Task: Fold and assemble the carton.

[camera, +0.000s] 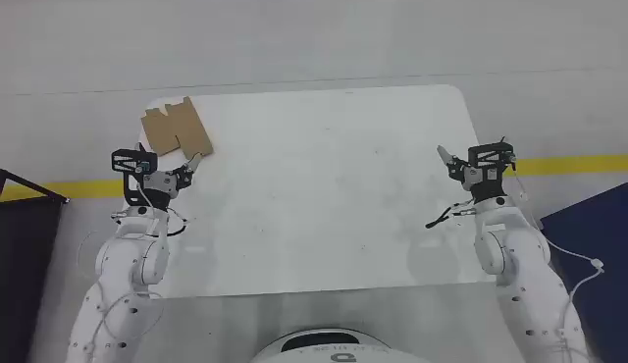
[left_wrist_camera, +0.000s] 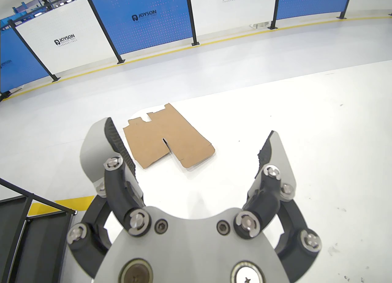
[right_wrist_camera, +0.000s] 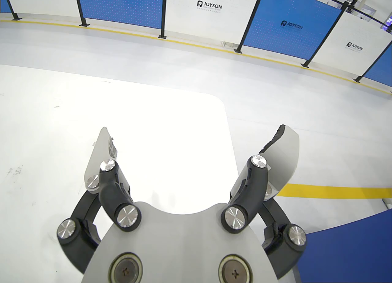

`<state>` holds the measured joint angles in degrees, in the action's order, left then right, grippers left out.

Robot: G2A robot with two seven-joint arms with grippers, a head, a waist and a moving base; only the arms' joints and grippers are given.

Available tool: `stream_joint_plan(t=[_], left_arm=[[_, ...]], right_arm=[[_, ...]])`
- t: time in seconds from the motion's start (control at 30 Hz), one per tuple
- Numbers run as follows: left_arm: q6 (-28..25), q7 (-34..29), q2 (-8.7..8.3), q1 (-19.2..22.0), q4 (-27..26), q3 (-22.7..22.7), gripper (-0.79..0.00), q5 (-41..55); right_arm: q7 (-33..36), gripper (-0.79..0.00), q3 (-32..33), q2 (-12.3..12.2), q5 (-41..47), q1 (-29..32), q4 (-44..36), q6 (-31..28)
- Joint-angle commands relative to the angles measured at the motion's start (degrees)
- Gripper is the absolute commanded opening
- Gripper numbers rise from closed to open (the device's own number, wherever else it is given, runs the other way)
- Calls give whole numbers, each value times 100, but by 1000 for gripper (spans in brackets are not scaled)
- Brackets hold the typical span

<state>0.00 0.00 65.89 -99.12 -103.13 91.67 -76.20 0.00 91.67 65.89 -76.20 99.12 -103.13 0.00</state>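
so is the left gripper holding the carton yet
No, the carton lies flat on the table, ahead of the open left gripper and untouched by it.

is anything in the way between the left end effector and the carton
Nothing visible does. The open left end effector sits just short of the flat carton near a far corner of the table, with only bare tabletop between them.

carton creases too small fr top cam, black rack cropped
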Motion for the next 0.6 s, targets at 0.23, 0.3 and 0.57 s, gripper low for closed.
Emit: stream_joint_plan(t=[0.23, 0.3, 0.57], left_arm=[[0, 0, 0, 0, 0, 0, -1, 0], [0, 0, 0, 0, 0, 0, 0, 0], [641, 982, -2, 249, 976, 524, 0, -308]], right_arm=[[0, 0, 0, 0, 0, 0, 0, 0], [0, -1, 0, 0, 0, 0, 0, 0], [0, 0, 0, 0, 0, 0, 0, 0]])
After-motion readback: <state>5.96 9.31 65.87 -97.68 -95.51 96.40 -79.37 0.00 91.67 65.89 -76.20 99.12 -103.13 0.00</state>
